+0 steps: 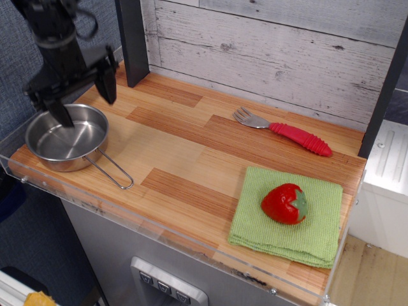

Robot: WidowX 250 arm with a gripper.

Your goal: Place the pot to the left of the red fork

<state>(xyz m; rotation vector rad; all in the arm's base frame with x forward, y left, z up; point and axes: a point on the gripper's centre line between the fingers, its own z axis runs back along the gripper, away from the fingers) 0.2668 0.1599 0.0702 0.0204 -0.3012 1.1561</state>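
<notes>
Hanging over the far left corner of the wooden counter [191, 153], the gripper [86, 108] has its two black fingers spread wide apart, holding nothing; one finger [107, 80] sits over the counter just behind the pot's back rim, the other [58, 109] reaches down over the pot's open inside, past its back rim, though whether it touches the metal cannot be told. The pot [67, 137] sits right under the gripper, near the front left edge, a shallow round pan of shiny steel with a thin wire loop handle pointing toward the front and right of the gripper. A clear plastic lip [159, 233] runs along the counter's front and left edges, close beside the pot. To the gripper's right lies a broad stretch of bare striped wood. Well off to the right, near the whitewashed plank wall [274, 51], lies the red fork [284, 132], its metal prongs pointing back toward the gripper and its ribbed red plastic handle away. In front of the fork, a red toy strawberry [284, 203] rests on a folded green woven cloth [319, 236] near the front right corner.
</notes>
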